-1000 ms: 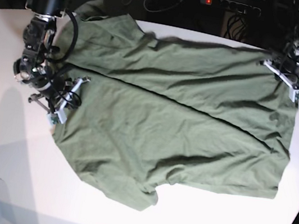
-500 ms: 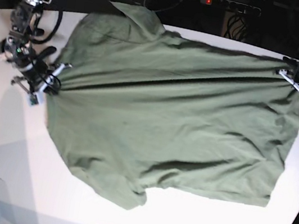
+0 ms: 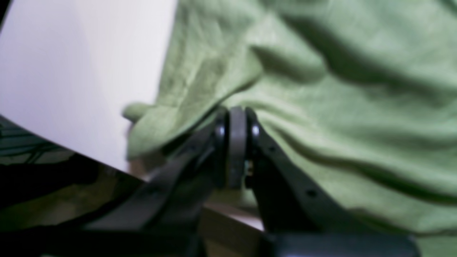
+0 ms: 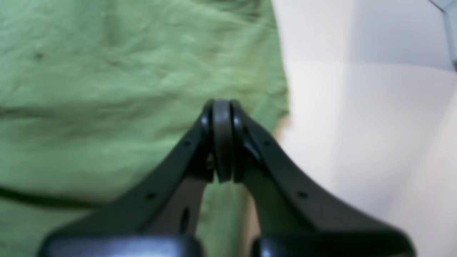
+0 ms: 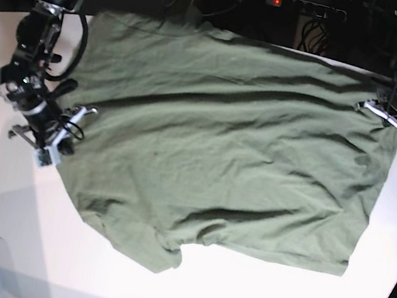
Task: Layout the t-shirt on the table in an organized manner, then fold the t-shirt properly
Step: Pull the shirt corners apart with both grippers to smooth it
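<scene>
White table (image 5: 251, 293) carries the t-shirt (image 5: 222, 145), spread flat between both grippers (olive, wrinkled). Left gripper (image 3: 234, 117) pinches its edge at one side; right gripper (image 4: 221, 107), jaws pressed together, pinches the opposite edge.

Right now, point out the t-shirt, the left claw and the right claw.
t-shirt (image 5: 220, 152), base view, middle of the spread green cloth.
left claw (image 3: 236, 117), left wrist view, closed tips pinching the cloth's edge.
right claw (image 4: 222, 107), right wrist view, closed tips at the cloth's edge.
</scene>
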`<state>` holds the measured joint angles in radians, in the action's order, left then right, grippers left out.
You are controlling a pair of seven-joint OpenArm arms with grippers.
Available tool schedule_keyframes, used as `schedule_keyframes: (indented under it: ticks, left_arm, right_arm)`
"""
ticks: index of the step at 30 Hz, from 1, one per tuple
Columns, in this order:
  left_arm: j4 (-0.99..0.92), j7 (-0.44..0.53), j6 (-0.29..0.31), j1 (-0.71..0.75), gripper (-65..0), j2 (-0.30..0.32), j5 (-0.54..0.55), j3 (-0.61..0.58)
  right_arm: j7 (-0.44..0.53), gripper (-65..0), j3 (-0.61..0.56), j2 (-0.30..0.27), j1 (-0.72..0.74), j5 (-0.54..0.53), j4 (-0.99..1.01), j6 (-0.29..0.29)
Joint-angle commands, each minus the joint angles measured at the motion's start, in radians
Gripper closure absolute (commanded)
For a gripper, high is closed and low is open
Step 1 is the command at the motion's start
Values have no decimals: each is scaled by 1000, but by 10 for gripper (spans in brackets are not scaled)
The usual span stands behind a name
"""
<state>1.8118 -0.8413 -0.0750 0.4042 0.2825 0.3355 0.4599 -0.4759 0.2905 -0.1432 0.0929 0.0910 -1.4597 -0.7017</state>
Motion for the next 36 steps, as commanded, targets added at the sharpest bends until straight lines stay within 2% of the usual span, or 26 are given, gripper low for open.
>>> schedule_keyframes:
  ticks: [1,4,11,15,19,26,28,32,36]
  left_arm:
    - [42,-8,-6,6,-4,4,-5,27]
    - [88,-74,-6,2,-4,1,-3,66]
    - [73,-89,-6,-81,-4,-6,-5,70]
    - [64,-89,-6,-78,-5,-13,-5,73]
    - [24,-112,-6,-55,-7,-12,-5,70]
    - [-59,-238,-4,-57,-14,-1,-5,69]
    - [-59,-269,10,-57,-54,14,-2,53]
    - [-2,-312,73,-54,-194,34,-2,21]
    - [141,-356,120,-43,-206,33,4,58]
  right_arm:
    - [19,0,-18,-6,21,-13,4,4]
    - [19,0,-41,-6,24,-13,61,4]
    - [29,0,-43,-12,92,-13,276,4]
    - [32,0,-41,-49,147,-13,377,4]
    - [107,0,-41,-71,170,-13,442,4]
    - [182,0,-43,-103,230,-13,580,4]
    - [185,-10,-43,-105,258,-13,614,4]
    - [185,-69,-43,-105,279,-13,618,4]
    - [184,-101,-43,-105,281,-13,618,4]
